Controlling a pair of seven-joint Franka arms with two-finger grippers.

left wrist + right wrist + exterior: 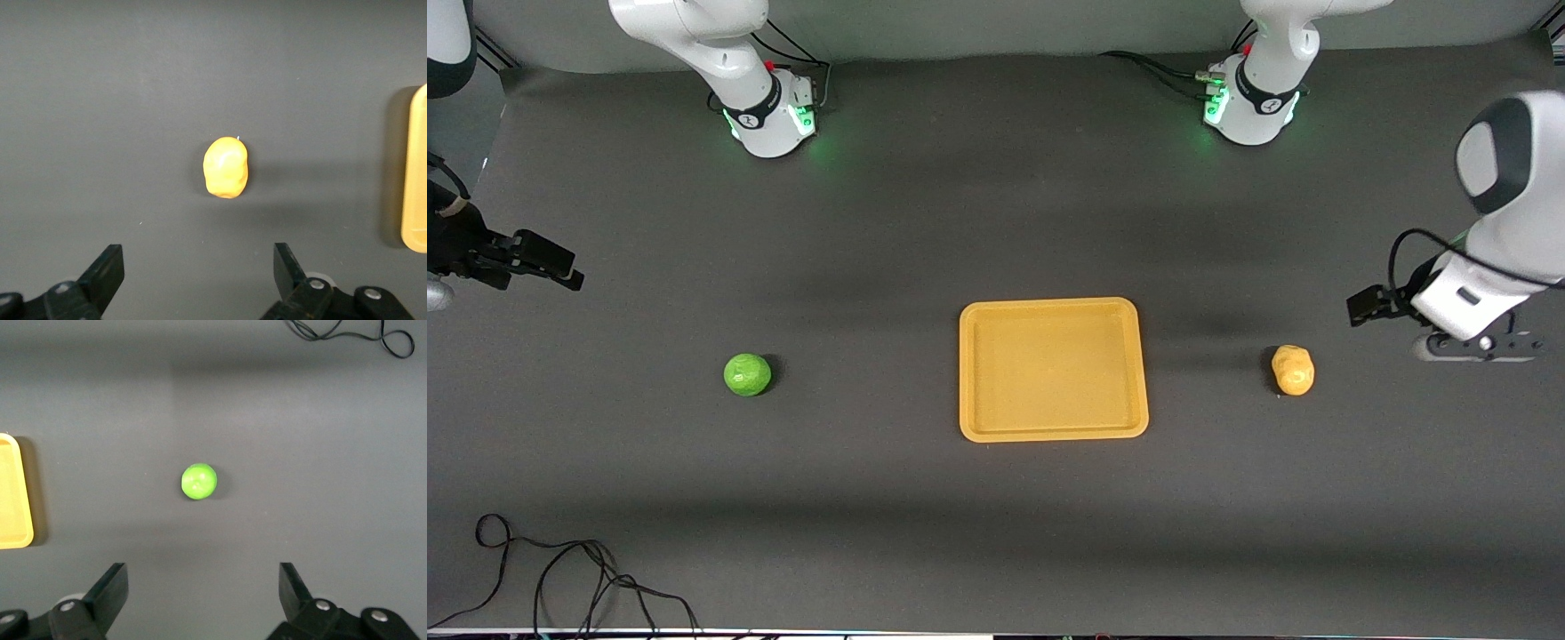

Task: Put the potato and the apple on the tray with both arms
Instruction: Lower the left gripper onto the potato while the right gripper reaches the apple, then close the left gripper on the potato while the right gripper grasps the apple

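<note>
Wrist views: left gripper point(197, 280) and right gripper point(203, 597) spread apart | front: tray point(1053, 433) empty

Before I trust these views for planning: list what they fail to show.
- Right gripper: front view's edge cuts off most of its arm.
- Left gripper: partly hidden under its own wrist in the front view.
- Tray: both wrist views show only an edge strip.
- Potato, apple: undersides hidden.

My left gripper point(197, 277) is cut off by the wrist pic's edge, only finger tips w/ wide gap show; same for my right gripper point(203, 593). Tray point(417, 180) is mostly out of both wrist pics. Front pic's edges cut both my arms. Cable point(560, 578) runs off edge.
</note>
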